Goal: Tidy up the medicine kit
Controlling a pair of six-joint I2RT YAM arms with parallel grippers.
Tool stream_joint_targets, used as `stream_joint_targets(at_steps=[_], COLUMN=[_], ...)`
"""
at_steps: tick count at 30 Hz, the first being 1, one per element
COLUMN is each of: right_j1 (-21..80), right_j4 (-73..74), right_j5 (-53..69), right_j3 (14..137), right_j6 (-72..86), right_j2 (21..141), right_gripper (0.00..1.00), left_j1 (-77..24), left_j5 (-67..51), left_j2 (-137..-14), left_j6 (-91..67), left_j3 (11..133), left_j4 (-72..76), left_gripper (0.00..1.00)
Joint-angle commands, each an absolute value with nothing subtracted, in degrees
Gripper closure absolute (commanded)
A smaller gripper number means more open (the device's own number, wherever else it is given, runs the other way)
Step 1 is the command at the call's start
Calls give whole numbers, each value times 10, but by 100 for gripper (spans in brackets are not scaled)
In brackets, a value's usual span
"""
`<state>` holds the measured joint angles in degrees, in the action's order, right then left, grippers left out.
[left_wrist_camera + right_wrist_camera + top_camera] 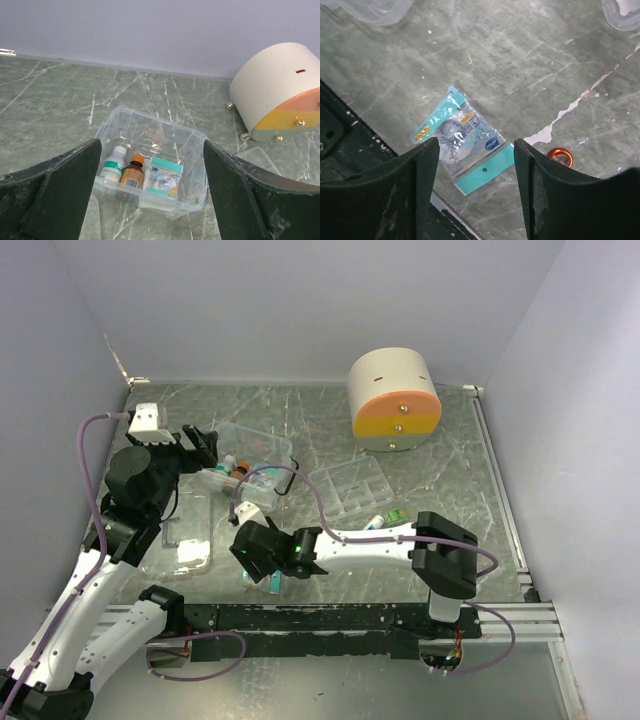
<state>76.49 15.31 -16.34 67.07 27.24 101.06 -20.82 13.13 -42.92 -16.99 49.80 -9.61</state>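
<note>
A clear plastic box (256,453) stands at the left middle of the table. In the left wrist view the box (196,150) holds a white bottle (114,162), an amber bottle with an orange cap (133,170) and a teal-edged mask packet (164,179). My left gripper (205,450) is open and empty, high above the table. A second teal-edged packet (462,137) lies flat on the table by the front rail (275,583). My right gripper (476,165) is open, hovering over this packet with a finger on each side.
A clear compartment tray (350,485) lies mid-table, with small items (385,520) near it. A clear lid (187,543) lies front left. A round cream and orange drawer unit (395,400) stands at the back. A small red tin (560,156) lies right of the packet.
</note>
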Motion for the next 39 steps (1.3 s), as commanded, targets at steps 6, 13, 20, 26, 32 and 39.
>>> stream_joint_targets(at_steps=[6,13,20,26,32,39], right_j1=[775,780,777,769,762,751], right_j4=[231,257,296,299,289,236], right_j5=[-192,-151,-168,-161,-162,-156], right_j3=[733,762,791,797,793,765], right_j6=[270,245,239,237,237,244], right_j2=[1074,1116,1152,1170,1164,1115], right_gripper=[37,37,50,61,65,82], left_j1=[-206,-206,-206,-206,-206,-206], left_j5=[142,142,154,155,156,159], left_j2=[-430,-433,-433,-434,-436,-436], left_j6=[-176,-177,-168,-167,-168,-172], left_j3=[497,494,496,496,495,494], left_j4=[-83,-81,-84,-85,-86,-86], left_gripper=[7,6,6,6,6,6])
